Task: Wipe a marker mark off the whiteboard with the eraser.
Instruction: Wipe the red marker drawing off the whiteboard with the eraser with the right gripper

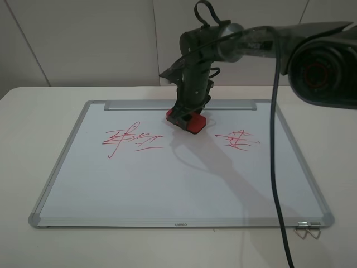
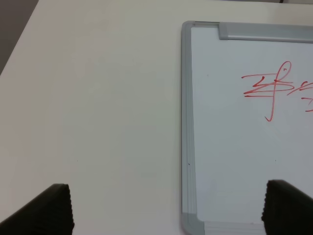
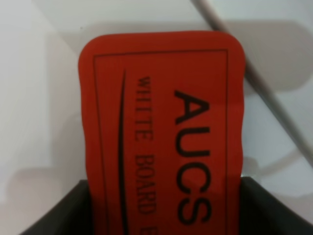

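Clearly, the right pincer point(image 1: 187, 118) clamps the red eraser point(image 3: 161, 127), printed "AUCS" and "WHITE BOARD", over the whiteboard point(image 1: 184, 184) near the marker mark point(image 1: 131, 139), while the left pincer point(image 2: 171, 208) stands wide apart, empty.

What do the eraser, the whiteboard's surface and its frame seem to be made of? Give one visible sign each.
Eraser: likely foam or soft plastic, matte red, with printed black lettering and slightly wavy edges.
Whiteboard surface: smooth white coating with a faint sheen; the exact material is unclear.
Frame: probably aluminium, silvery satin finish; corner caps look like grey plastic.
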